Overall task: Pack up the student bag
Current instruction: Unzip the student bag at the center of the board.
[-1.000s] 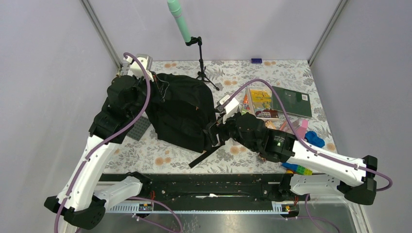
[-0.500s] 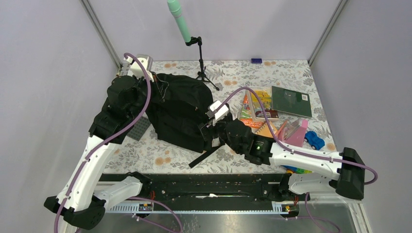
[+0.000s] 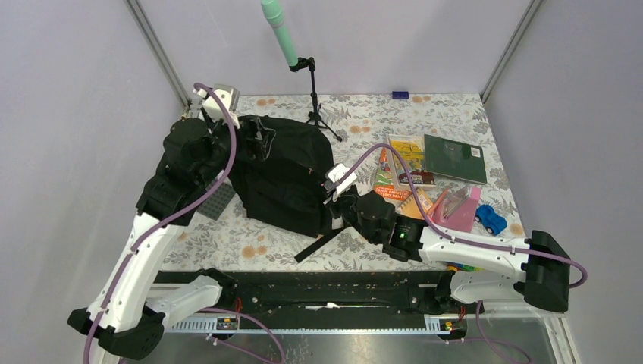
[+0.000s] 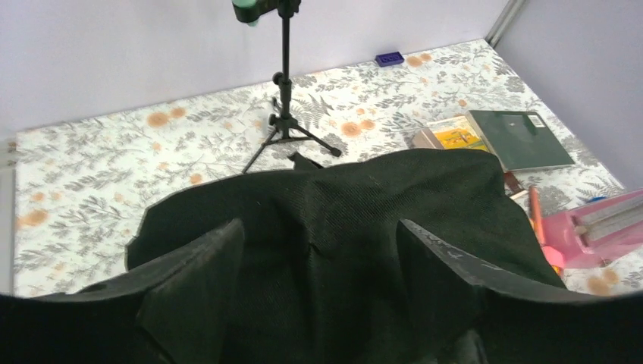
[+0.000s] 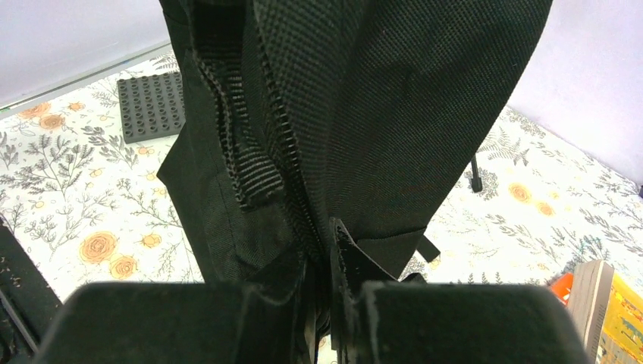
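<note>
The black backpack (image 3: 280, 171) lay left of the table's (image 3: 425, 114) middle, its inside hidden. Right gripper (image 5: 320, 254) was clamped on its zipper seam; left gripper (image 4: 317, 227) hung spread apart over its far-left end.

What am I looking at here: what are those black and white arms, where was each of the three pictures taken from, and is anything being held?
These are two robot arms bolted at the near edge of a flowered table. One picture looks down from above; the other two come from a small camera on each wrist. On the table lie a big black student bag, a green book, a blue toy car and a dark brick plate. The right gripper is pinched shut on the bag's zipper edge. The left gripper hangs open over the bag's fabric.
</note>
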`<state>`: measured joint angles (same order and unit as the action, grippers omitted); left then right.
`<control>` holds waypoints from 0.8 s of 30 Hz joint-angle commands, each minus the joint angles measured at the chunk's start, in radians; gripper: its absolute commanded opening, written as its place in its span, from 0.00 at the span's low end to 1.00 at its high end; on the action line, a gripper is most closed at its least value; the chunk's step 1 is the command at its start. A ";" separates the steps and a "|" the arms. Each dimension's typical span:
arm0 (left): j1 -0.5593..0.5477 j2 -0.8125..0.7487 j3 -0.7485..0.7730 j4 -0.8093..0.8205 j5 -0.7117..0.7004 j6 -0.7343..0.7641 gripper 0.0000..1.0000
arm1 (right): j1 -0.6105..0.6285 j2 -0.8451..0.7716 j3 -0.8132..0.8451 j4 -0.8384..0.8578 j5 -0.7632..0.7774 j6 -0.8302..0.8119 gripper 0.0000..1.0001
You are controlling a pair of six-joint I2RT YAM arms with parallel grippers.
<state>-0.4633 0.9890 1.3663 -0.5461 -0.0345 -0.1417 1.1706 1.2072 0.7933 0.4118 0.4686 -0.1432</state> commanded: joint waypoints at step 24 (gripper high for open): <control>-0.297 -0.228 -0.444 0.479 0.121 -0.453 0.75 | -0.003 -0.011 0.068 -0.029 -0.059 0.075 0.00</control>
<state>-0.7555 0.7616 0.9569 -0.3023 0.1345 -0.4419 1.1706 1.1980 0.8051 0.3706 0.4446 -0.0956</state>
